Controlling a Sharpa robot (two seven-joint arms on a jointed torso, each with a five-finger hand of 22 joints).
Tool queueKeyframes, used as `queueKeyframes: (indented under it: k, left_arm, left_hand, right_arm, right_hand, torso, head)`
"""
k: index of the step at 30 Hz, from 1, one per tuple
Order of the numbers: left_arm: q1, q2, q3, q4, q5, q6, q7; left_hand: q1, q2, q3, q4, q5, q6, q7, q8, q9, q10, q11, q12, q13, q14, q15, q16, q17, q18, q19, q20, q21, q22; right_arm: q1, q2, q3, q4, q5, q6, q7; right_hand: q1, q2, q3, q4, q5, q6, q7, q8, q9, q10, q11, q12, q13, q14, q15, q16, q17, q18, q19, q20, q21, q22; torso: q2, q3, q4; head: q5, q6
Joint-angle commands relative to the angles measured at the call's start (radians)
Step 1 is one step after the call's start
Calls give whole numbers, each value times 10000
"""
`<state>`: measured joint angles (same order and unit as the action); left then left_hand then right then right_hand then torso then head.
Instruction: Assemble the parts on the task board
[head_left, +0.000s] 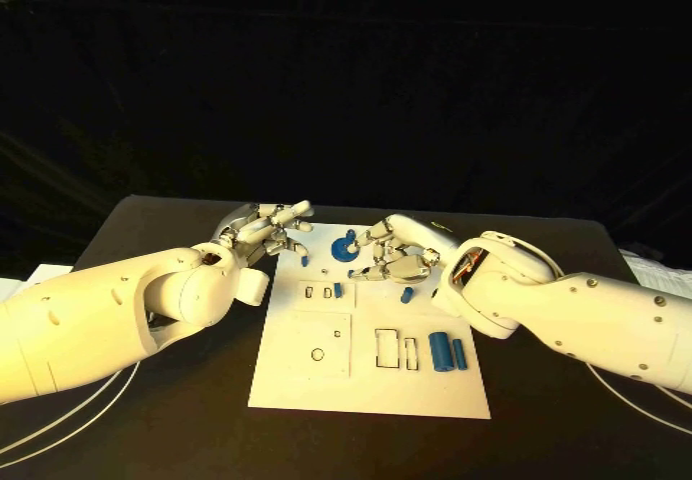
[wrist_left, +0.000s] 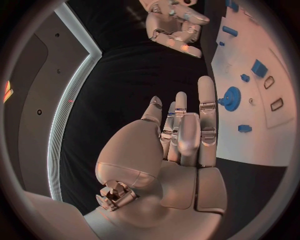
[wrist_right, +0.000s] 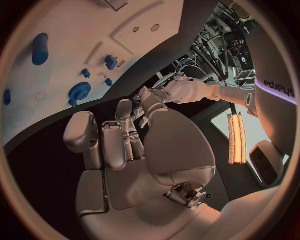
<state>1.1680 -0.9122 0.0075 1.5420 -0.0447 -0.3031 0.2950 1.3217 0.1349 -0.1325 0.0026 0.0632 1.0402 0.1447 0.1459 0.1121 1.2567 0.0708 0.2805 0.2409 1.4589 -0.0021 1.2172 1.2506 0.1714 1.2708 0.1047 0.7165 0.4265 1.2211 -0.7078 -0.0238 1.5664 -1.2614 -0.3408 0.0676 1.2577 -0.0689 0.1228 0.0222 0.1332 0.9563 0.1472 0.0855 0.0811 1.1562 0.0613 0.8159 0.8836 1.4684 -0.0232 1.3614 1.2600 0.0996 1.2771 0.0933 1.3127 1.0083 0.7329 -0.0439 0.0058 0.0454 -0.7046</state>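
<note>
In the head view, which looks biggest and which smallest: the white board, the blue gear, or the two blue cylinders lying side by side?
1. The task board, by far the largest.
2. The two blue cylinders, one thicker than the other.
3. The blue gear, which looks slightly smaller, though the right hand may hide part of it.

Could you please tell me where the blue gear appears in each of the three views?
Head view: blue gear at the task board's far end, between the two robot hands.
Left wrist view: gear just to the right of the fingers.
Right wrist view: gear beyond the fingers.
Shared landmark: the white task board.
</note>
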Motion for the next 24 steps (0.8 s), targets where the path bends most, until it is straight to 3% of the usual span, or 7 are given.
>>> queueKeyframes:
  k: [1,2,7,8,12,18,24]
  left_arm:
    - [40,64,12,-175,-2323,862,-2495]
    - [83,92,14,-237,-2776,1121,-3061]
    - [516,336,17,-531,-5252,2730,-5768]
    - [611,387,18,-573,-5723,3121,-6269]
    - [992,731,12,-862,-7588,4474,-7649]
    - [1240,1284,-35,-1238,-8790,5029,-8337]
    - [1352,1802,-111,-1386,-9448,4759,-8736]
  left_hand:
    - [-330,58,-120,208,6,139,-291,481,337,27,-190,1364,1115,649,-165,2180,2012,-399,647,-164,2338,2620]
    - [-563,182,-204,443,98,93,-374,827,614,-322,-279,2403,2040,751,-153,2712,2470,-501,657,-239,3174,3543]
    - [-1051,214,-761,1078,-107,-251,-467,1820,1468,-1010,-359,5267,4745,1115,-288,3530,3196,-767,1086,-306,5201,6047]
    - [-1098,229,-841,1173,-111,-361,-395,1933,1582,-1352,-374,5084,4551,1113,-306,3523,3191,-838,1258,-317,5548,6540]
    - [-857,409,-879,1254,-110,-830,-347,2259,1946,-1886,-356,4935,4480,928,-345,3074,2798,-778,1268,-347,5453,6307]
    - [-973,501,-1070,1575,-112,-1010,-381,2617,2267,-1801,-392,5151,4626,1119,-368,3536,3202,-996,1784,-380,6266,7578]
    - [-1580,472,-1608,2396,-139,-740,-688,3643,3076,-129,-660,8106,7638,1119,-576,3536,3202,-1274,2260,-536,7241,9155]
  right_arm:
    - [322,-441,37,272,2066,1207,1181]
    - [433,-606,44,327,2459,1194,1227]
    - [814,-1322,56,453,4357,935,1346]
    - [864,-1438,57,453,4655,899,1356]
    - [999,-1853,58,386,5385,839,1350]
    - [1048,-2062,56,178,5614,745,1290]
    - [1060,-2080,50,10,5535,730,1233]
  right_hand:
    - [188,78,-22,-10,13,15,13,83,-13,-60,-9,-20,-13,374,72,-77,-65,90,-99,-10,-63,-74]
    - [216,113,-19,-13,24,20,12,92,-14,-59,-11,-9,-7,375,71,-74,-55,91,-102,-11,-67,-79]
    - [334,270,12,-27,48,75,3,148,-9,3,-26,106,75,408,59,3,66,85,-71,-19,-47,-38]
    - [342,283,13,-28,48,77,3,152,-10,4,-26,109,75,406,58,-6,54,89,-82,-20,-58,-62]
    - [448,365,42,-67,58,88,1,178,-15,-44,-34,49,12,376,50,-118,-94,118,-154,-28,-130,-211]
    - [464,374,45,-74,56,88,2,181,-16,-50,-34,45,7,361,49,-170,-164,124,-171,-30,-147,-246]
    - [469,376,45,-76,56,89,2,184,-17,-61,-34,27,-10,356,49,-185,-184,130,-186,-30,-162,-276]
  torso:
    - [-84,37,-17]
    - [-114,45,-23]
    - [-251,64,-55]
    - [-276,75,-67]
    - [-359,143,-103]
    - [-443,189,-121]
    - [-464,208,-133]
  head:
    - [-22,2]
    - [-27,-15]
    - [-18,-27]
    - [1,-41]
    - [62,-42]
    - [77,-44]
    - [96,-76]
